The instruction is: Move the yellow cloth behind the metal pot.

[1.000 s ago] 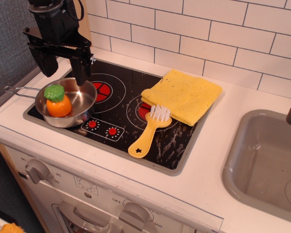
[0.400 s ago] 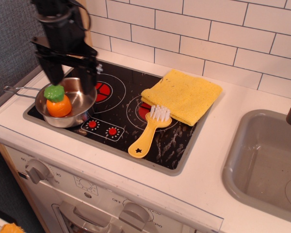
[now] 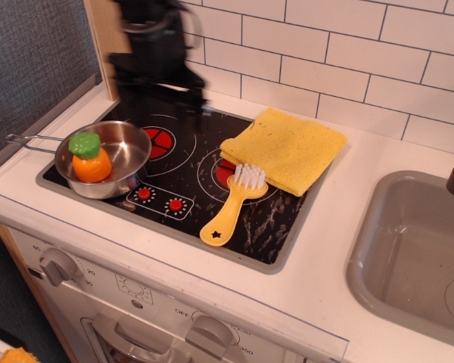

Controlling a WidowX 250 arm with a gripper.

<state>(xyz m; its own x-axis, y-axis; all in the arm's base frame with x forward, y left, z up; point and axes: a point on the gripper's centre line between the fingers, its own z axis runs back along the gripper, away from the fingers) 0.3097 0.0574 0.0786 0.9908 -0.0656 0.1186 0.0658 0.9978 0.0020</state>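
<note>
My jaws point(image 3: 160, 91) hang blurred above the hob's back edge, too smeared to tell how wide they stand; they appear to hold nothing. The yellow cloth point(image 3: 285, 149) lies folded on the right burner, well apart from the metal pot point(image 3: 106, 160). A yellow brush point(image 3: 233, 203) touches its front edge; a careless pinch could drag it, or peel only the top fold.

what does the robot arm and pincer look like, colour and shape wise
The arm is black and boxy, smeared by motion blur. Its pincer is black too, with a wide crossbar and two dark fingers hanging from it. A thin curved dark cable shows near the top. No markings are readable.
</note>
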